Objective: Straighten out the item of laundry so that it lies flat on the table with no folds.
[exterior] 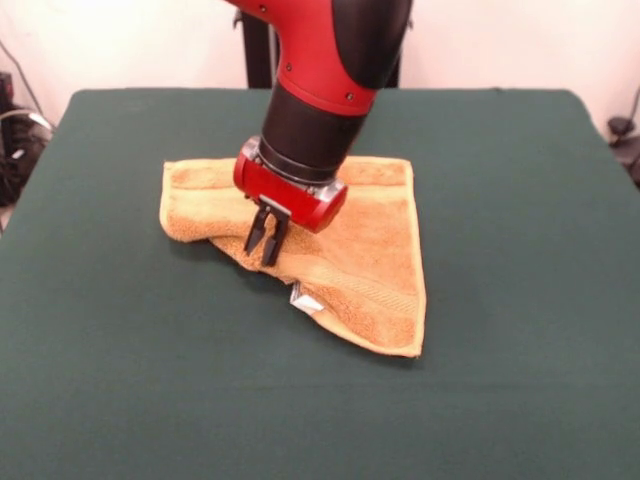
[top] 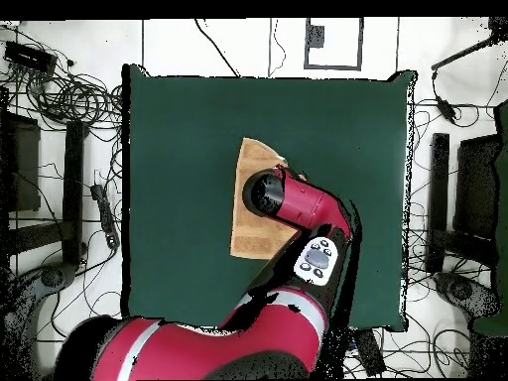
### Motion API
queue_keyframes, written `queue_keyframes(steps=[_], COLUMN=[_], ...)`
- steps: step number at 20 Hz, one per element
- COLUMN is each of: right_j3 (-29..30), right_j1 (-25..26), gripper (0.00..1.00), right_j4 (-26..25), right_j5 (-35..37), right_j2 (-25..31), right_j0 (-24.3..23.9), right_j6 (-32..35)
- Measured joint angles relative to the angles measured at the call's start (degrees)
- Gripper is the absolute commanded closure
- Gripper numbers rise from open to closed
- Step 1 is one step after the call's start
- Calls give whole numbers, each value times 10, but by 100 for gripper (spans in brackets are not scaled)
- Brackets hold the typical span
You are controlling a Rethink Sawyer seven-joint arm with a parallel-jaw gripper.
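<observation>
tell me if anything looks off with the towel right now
The towel is not flat: its front-left part is folded over in the front view, leaving a slanted edge with the white tag poking out below. The gripper is down at that fold.

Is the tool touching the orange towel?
Touching. In the front view the tool comes down into the folded edge of the orange towel, no gap visible.

tangled black cables [top: 69, 99] lie on the white floor [top: 198, 40] left of the table in the overhead view, with dark stands [top: 74, 179] among them. more cables [top: 446, 109] and dark equipment [top: 476, 189] sit to the right. a grey-framed rectangle [top: 332, 42] lies on the floor beyond the far edge.
</observation>
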Motion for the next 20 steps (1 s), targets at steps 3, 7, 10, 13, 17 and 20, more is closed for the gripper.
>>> queue_keyframes(steps=[3, 7, 10, 13, 17, 20], right_j3=[0, 0, 0, 0, 0, 0], right_j1=[-2, -2, -1, 0, 2, 3], gripper=[100, 100, 100, 100, 100, 100], right_j4=[0, 0, 0, 0, 0, 0], right_j5=[3, 3, 3, 3, -4, -12], right_j2=[-6, -18, -25, -31, -31, -31], right_j0=[3, 10, 16, 21, 21, 21], right_j6=[0, 0, 0, 0, 0, 0])
